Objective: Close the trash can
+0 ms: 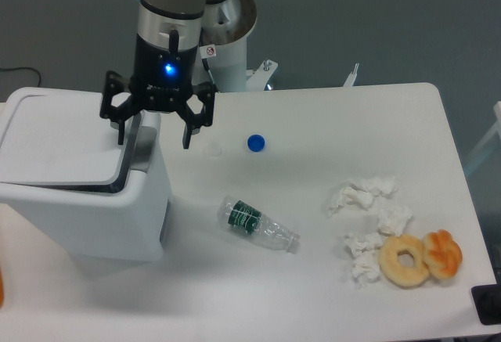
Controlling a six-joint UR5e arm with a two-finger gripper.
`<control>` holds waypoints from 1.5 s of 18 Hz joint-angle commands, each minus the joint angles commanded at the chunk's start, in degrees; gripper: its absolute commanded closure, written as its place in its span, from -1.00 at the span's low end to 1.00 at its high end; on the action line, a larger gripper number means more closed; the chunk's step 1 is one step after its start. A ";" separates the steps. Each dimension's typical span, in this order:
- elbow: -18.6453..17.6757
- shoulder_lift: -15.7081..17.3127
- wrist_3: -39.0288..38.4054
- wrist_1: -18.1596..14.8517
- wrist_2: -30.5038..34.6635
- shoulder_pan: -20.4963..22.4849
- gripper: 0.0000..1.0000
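trash can (86,201) sits at the table's left edge, lid (63,146) nearly flat. gripper (154,137), fingers spread and holding nothing, hangs over the can's right rim; lid lies to the gripper's left.

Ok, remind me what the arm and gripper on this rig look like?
The gripper is black, with two jointed, claw-like fingers, a lit blue indicator light and pale lettering too small to read on its body. Above it sits a silver-grey cylindrical wrist with a short black tab. The arm's base behind is white and grey, bearing a small red-and-white sticker.
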 joint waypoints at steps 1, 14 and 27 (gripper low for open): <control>-0.35 0.00 0.00 0.00 0.00 -0.09 -1.00; -1.49 -0.09 0.09 0.00 0.00 -0.18 -1.00; -3.17 -0.18 1.67 0.18 0.44 0.70 -1.00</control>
